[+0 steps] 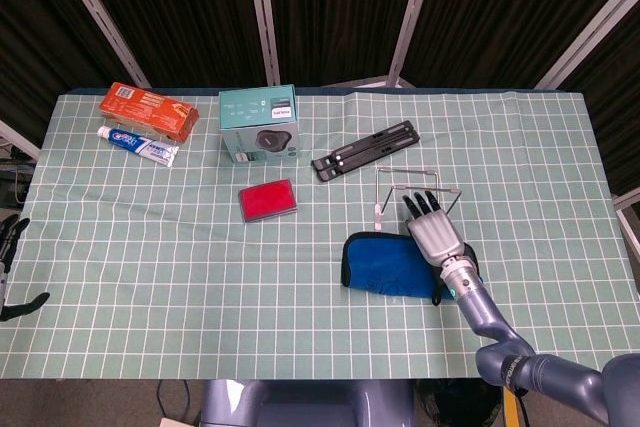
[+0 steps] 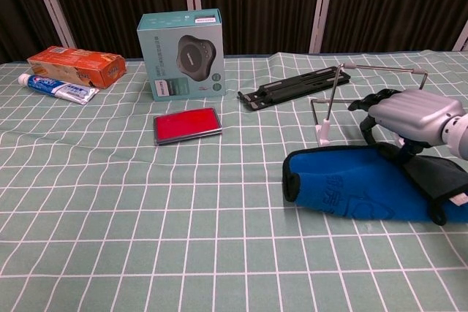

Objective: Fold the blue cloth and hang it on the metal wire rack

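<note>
The blue cloth (image 1: 385,265) (image 2: 351,184) lies folded on the table, its black-edged end to the right. My right hand (image 1: 432,232) (image 2: 409,111) is over that end, fingers bent down toward the far edge of the cloth and pointing at the metal wire rack (image 1: 405,172) (image 2: 330,101), which stands just behind. The thumb reaches down to the black edge; whether it pinches the cloth does not show. My left hand (image 1: 12,267) hangs off the table's left edge with its fingers apart and nothing in it.
A black folding stand (image 1: 365,150) (image 2: 296,87) lies behind the rack. A red case (image 1: 268,200) (image 2: 187,123), a teal box (image 1: 260,125) (image 2: 180,55), an orange box (image 1: 147,110) and a toothpaste tube (image 1: 138,145) sit to the left.
</note>
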Robot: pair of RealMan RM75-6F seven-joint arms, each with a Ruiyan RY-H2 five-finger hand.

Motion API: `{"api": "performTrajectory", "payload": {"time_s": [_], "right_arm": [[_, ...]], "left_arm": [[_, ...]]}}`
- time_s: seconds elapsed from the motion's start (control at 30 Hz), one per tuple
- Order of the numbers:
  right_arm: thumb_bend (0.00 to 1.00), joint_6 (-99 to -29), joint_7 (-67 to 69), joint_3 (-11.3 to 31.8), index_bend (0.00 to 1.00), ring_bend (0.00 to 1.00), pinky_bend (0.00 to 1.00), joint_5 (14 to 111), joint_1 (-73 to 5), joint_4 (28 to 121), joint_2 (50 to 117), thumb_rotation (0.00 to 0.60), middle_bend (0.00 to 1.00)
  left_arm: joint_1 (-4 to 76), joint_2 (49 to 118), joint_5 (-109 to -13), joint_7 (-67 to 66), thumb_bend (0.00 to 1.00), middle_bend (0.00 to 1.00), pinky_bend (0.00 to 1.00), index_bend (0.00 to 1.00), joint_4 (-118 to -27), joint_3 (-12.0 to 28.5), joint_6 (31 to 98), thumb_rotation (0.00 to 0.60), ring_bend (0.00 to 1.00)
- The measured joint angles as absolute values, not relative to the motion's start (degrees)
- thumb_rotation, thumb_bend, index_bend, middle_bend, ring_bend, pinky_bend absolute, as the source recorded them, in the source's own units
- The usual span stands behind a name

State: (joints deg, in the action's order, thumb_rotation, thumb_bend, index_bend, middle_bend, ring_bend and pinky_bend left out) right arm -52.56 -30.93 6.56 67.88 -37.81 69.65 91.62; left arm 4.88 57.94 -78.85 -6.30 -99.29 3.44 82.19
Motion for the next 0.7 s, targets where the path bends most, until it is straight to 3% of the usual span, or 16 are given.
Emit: {"api": "performTrajectory", "payload": {"time_s": [0.07, 0.13, 0.4, 0.7], "right_arm": [[0.13, -52.4, -31.0, 6.3, 0.25, 0.0, 0.0, 67.9, -37.8, 70.0, 91.4, 0.6, 0.04], [0.09, -52.3, -30.8, 6.2, 0.2, 0.0, 0.0, 68.0, -37.8, 70.5, 91.1, 0.6, 0.03], [0.08, -53.5, -31.5, 5.7, 0.19, 0.0, 0.0, 68.0, -37.2, 74.2, 89.2, 0.6, 0.02], [0.08, -57.1, -31.5, 3.5, 0.21, 0.0, 0.0, 71.3, -34.9, 83.6, 82.7, 0.6, 0.02]], "left_arm": [[4.9, 57.9, -78.9, -6.3, 0.0, 0.0, 0.0, 0.0, -99.3, 3.4, 82.2, 0.6, 0.0], [4.9, 57.9, -78.9, -6.3, 0.0, 0.0, 0.0, 0.0, -99.3, 3.4, 82.2, 0.6, 0.0], [4.7, 57.8, -79.6, -6.2, 0.0, 0.0, 0.0, 0.0, -99.7, 3.2, 82.6, 0.6, 0.0], [4.6, 57.6, -80.3, -5.7, 0.0, 0.0, 0.0, 0.0, -99.7, 3.0, 82.9, 0.6, 0.0]]}}
